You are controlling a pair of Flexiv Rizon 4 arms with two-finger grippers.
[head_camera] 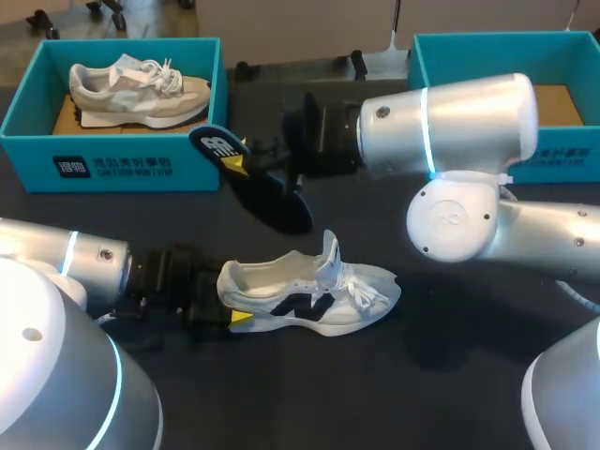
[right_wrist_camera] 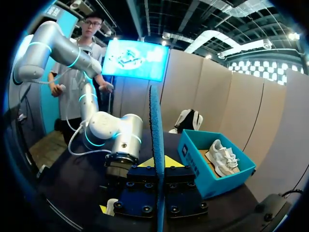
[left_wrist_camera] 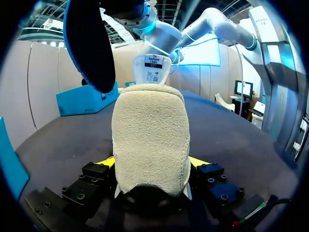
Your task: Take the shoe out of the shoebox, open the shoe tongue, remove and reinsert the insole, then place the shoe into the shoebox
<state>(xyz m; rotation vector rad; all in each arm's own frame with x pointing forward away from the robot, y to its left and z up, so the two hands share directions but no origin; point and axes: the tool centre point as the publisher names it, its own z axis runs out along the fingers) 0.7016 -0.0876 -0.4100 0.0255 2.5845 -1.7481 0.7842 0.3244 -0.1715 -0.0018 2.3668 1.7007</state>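
Head view: soft, even light from overhead, no hard shadows. Dark bench (head_camera: 450,375) soaks up light; only faint soft shadow under shoe (head_camera: 309,295). Glossy shell of right arm (head_camera: 469,122) shows broad white glare along top. Left arm (head_camera: 56,253) has milder sheen. Both carry glowing cyan ring. Insole (head_camera: 253,178) near black, little detail. Shoebox (head_camera: 122,169) interior evenly lit.

Left wrist view: shoe heel bright, shade beneath it by fingers (left_wrist_camera: 107,162). Insole a dark silhouette; bench edge bows.

Right wrist view: dimmer, bench near black.
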